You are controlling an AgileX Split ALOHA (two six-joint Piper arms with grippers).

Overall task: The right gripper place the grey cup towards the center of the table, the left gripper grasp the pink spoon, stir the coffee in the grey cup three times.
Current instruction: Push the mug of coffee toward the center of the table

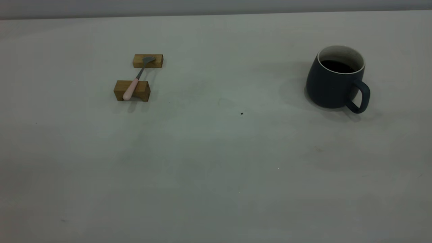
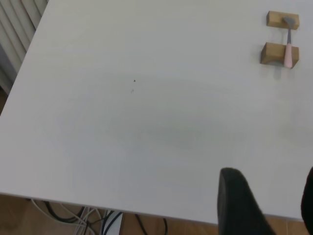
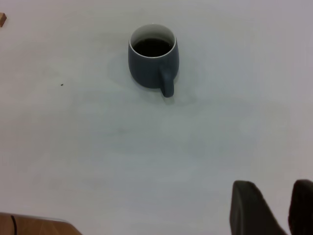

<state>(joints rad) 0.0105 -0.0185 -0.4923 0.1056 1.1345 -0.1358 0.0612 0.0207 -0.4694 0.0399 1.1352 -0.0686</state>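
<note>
The grey cup (image 1: pixel 332 82) stands upright at the right of the table (image 1: pixel 216 162), handle toward the front, with dark coffee (image 1: pixel 336 66) inside. The cup (image 3: pixel 153 58) also shows far ahead of my right gripper (image 3: pixel 274 184), whose fingers stand a little apart with nothing between them. The pink spoon (image 1: pixel 136 81) lies across two wooden blocks at the left, pink handle on the near block (image 1: pixel 132 90), bowl on the far block (image 1: pixel 147 60). My left gripper (image 2: pixel 270 173) hangs open over the table's edge, far from the spoon (image 2: pixel 288 46). Neither gripper shows in the exterior view.
A small dark speck (image 1: pixel 241 113) lies near the table's middle. In the left wrist view the table edge (image 2: pixel 107 208) runs close to the gripper, with cables (image 2: pixel 98 220) below it and a ribbed radiator (image 2: pixel 17 24) beyond the far corner.
</note>
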